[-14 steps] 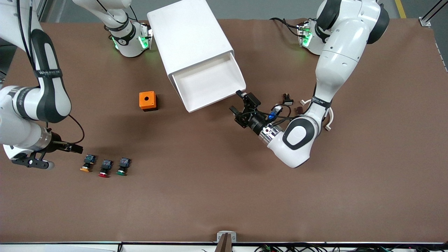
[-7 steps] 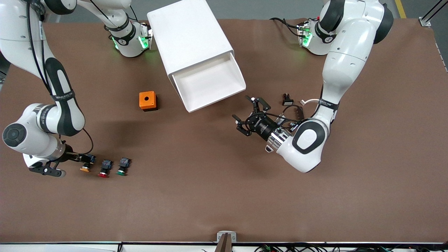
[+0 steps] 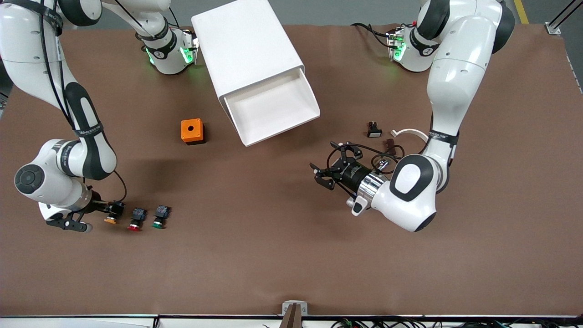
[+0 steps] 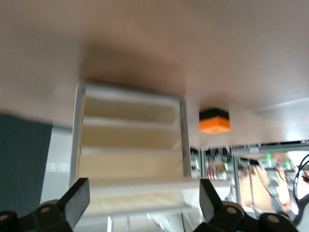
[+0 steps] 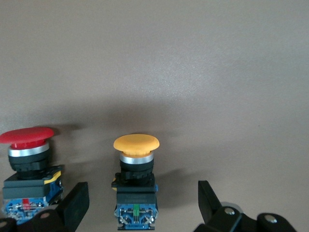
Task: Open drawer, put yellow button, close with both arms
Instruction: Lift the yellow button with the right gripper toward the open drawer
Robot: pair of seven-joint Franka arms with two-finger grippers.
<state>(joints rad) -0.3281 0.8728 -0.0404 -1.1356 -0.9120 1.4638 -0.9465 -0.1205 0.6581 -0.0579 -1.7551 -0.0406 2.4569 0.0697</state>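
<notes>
The yellow button [image 3: 110, 219] sits on the brown table [image 3: 291, 255] near the right arm's end, first in a row of three push-buttons with the red button [image 3: 135, 219] beside it and the green button [image 3: 159, 217] next along. The right gripper [image 3: 105, 210] is down at the yellow button with its jaws spread wide; in the right wrist view the yellow cap [image 5: 136, 143] stands between the two fingers [image 5: 72, 205], neither one touching it. A second ago this gripper was short of the row; it has since closed in on the yellow button.

The drawer [image 3: 273, 109], the top one of the white cabinet [image 3: 246, 50], is pulled out and bare inside. A single orange box [image 3: 191, 131] with a hole in its top stands beside the cabinet, toward the right arm's end.

The left gripper [image 3: 331, 169] hangs over bare table nearer the front camera than the drawer, jaws open and holding nothing. It was at the drawer's front corner a second ago and has drawn away. A few small dark parts [image 3: 374, 131] lie near the left arm. No writing on the buttons is readable.
</notes>
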